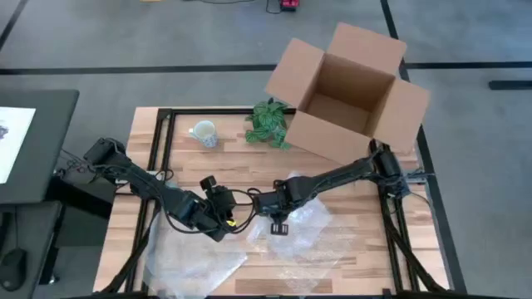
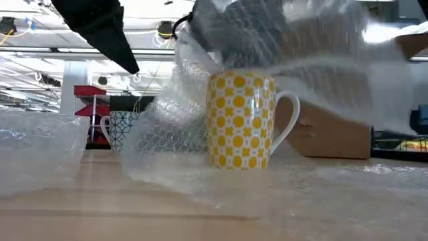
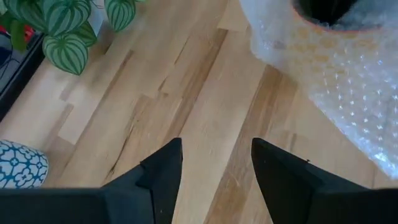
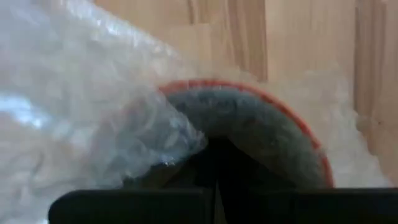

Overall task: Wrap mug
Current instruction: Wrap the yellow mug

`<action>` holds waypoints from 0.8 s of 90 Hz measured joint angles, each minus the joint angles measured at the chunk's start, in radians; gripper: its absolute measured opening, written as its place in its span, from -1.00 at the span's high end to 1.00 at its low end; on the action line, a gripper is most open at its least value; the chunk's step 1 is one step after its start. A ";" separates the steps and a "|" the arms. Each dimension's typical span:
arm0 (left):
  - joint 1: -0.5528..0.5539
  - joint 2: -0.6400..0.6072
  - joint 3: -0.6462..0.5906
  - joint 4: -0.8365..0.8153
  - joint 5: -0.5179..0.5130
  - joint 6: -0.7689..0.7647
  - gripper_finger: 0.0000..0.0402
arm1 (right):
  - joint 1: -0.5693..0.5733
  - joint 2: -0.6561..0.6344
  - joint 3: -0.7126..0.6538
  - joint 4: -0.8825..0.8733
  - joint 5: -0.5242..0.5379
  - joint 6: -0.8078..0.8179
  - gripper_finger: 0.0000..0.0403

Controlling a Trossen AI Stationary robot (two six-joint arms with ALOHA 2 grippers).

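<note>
Mug: a yellow mug (image 2: 241,120) with a white circle pattern stands upright on the wooden table (image 1: 332,178), near the middle of its front half, handle out to one side. In the right wrist view its orange rim (image 4: 298,124) and dark inside show from above.

Bubble wrap: a clear sheet (image 2: 321,47) is draped over and behind the mug, spilling onto the table around it. A second loose sheet (image 1: 195,253) lies toward the table's front left.

Right gripper (image 1: 268,202): it sits directly over the mug's mouth, with wrap bunched against it; I cannot tell whether its fingers are parted or closed.

Left gripper (image 3: 216,163): just beside the wrapped mug, close above bare wood, fingers spread apart and holding nothing.

Other mug: a white one with a blue pattern (image 1: 204,133) lies well apart, at the back left of the table.

Plant: a small green-leaved plant (image 1: 268,122) stands beside the open cardboard box (image 1: 345,91) at the back.
</note>
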 joint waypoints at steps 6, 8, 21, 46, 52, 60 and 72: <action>0.000 0.000 0.000 -0.001 -0.002 0.000 0.14 | -0.002 0.001 0.015 -0.025 -0.001 -0.002 1.00; 0.000 0.000 0.000 -0.001 -0.002 0.000 0.14 | -0.002 0.003 0.023 -0.033 -0.001 -0.003 1.00; 0.000 0.000 0.000 0.001 -0.007 0.000 0.14 | -0.002 0.010 0.093 -0.108 -0.001 -0.011 1.00; -0.002 0.000 0.000 0.001 -0.008 0.001 0.14 | 0.006 0.009 0.283 -0.338 0.000 -0.011 1.00; -0.001 0.000 0.000 0.001 -0.008 0.001 0.14 | 0.014 0.007 0.321 -0.364 0.009 -0.004 1.00; -0.002 0.000 0.000 0.001 -0.008 0.001 0.14 | 0.030 0.005 0.351 -0.364 0.044 0.007 1.00; -0.002 0.000 0.000 0.000 -0.006 0.001 0.14 | 0.048 0.018 0.354 -0.324 0.048 0.023 1.00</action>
